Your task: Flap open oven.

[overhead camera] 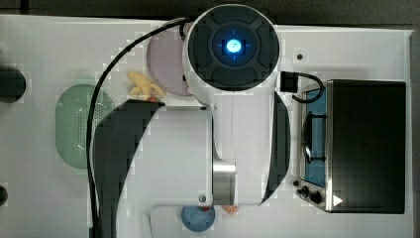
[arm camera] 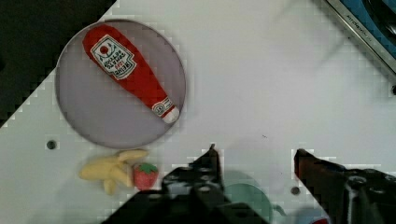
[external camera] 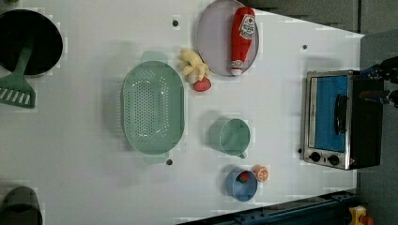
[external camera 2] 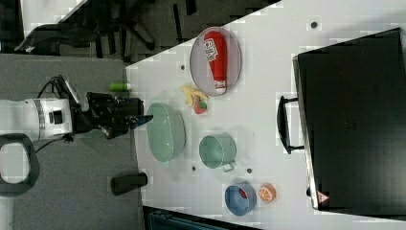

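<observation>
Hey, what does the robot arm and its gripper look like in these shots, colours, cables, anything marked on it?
The arm is white with dark grey panels and a silver metal band. On top sits a round dark cap with a glowing blue light at its centre. A black cable loops along it. The gripper is black, with two dark fingers.

Bottle (external camera: 242, 38) on plate (external camera: 213, 42) (oven (external camera: 335, 119) at left view's right).

Ketchup bottle (arm camera: 132, 73) on round plate (arm camera: 88, 112)
</observation>
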Action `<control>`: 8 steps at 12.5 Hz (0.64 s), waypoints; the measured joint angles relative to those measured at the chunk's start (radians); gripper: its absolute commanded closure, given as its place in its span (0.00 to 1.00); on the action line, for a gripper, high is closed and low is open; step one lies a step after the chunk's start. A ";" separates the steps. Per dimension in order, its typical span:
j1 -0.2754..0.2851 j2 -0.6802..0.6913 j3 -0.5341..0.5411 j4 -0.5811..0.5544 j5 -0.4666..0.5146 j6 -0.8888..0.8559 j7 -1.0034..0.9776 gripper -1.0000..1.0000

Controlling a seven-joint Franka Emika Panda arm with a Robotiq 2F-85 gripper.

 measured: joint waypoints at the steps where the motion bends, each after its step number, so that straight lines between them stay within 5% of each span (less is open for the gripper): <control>1: 0.000 -0.070 -0.011 -0.083 0.000 -0.052 0.001 0.21; 3: -0.007 -0.242 -0.033 -0.221 0.000 -0.160 0.001 0.00; 8: -0.010 -0.358 -0.073 -0.140 0.002 -0.124 0.002 0.05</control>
